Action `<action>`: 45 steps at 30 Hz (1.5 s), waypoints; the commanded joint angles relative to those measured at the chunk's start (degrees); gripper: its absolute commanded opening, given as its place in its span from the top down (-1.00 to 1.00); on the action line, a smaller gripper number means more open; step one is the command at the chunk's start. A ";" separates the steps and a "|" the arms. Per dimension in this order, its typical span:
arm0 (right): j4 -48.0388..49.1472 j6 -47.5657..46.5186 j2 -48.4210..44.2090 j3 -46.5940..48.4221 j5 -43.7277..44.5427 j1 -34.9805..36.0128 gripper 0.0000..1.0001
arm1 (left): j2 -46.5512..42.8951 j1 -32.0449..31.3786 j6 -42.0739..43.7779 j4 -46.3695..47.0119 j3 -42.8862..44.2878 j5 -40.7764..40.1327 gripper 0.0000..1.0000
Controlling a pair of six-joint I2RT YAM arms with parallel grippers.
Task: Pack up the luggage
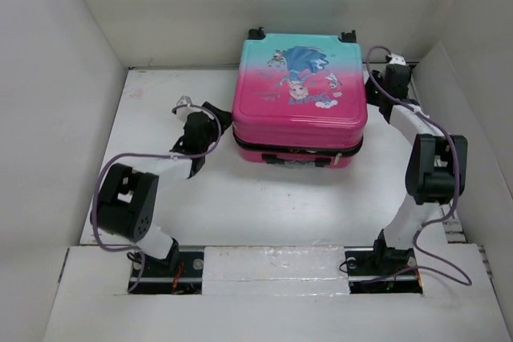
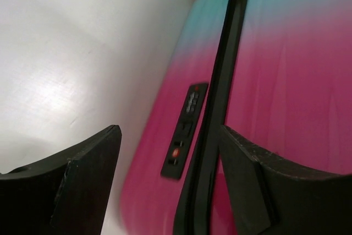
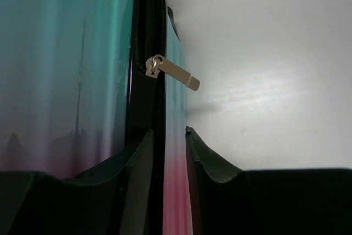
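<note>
The luggage (image 1: 300, 94) lies flat and closed on the white table, with its pink-to-teal lid and printed princess facing up and its wheels at the back. My left gripper (image 1: 218, 118) is open against the case's left side. In the left wrist view its fingers (image 2: 88, 180) stand wide apart, with the black lock panel (image 2: 184, 130) and zip seam (image 2: 220, 81) between them. My right gripper (image 1: 375, 86) is at the back right side. Its jaws (image 3: 168, 136) stand a little apart along the zip seam. The metal zip pull (image 3: 171, 74) hangs free ahead of them.
White walls (image 1: 72, 78) box in the table on the left, back and right. The right arm's elbow (image 1: 433, 170) stands close to the right wall. A raised white ledge (image 1: 272, 266) runs along the near edge between the arm bases.
</note>
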 commanded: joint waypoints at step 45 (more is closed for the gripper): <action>-4.05 -2.06 -32.09 -14.51 -23.01 9.75 0.45 | -62.48 -34.97 5.61 -25.17 -13.84 -18.91 -0.08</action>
